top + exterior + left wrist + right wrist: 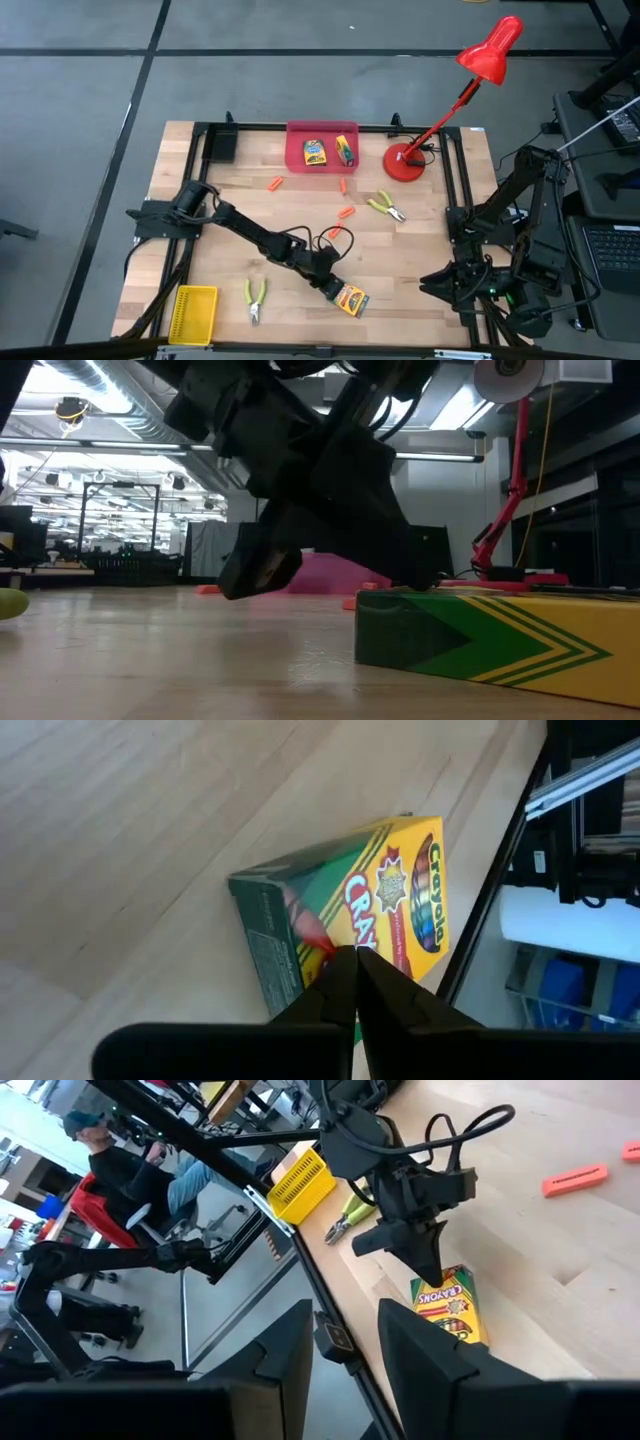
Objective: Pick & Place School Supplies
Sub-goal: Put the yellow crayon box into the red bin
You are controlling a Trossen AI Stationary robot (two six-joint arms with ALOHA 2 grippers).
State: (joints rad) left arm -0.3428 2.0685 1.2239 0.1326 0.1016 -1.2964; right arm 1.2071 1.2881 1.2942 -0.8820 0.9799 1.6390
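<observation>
We see the left pincer (335, 288), fingers together, tip touching the crayon box (351, 299) lying on the counter (420, 240). The right pincer (432, 283) stands apart, empty.

We note two arms of matte black construction, built from blocky jointed links. The left arm (250, 236) carries a looped black cable near its wrist, which runs exposed alongside the housing. Its gripper, the left gripper (356, 982), ends in two dark, tapering fingers (330, 992) with smooth faces on a broad black body. The right arm (510, 235) is likewise black, with bundled cabling at its base and a small green light. The right gripper (345, 1350) shows two dark fingers (425, 1350) tapering to narrow, angled tips. We find no legible markings or screws.
</observation>
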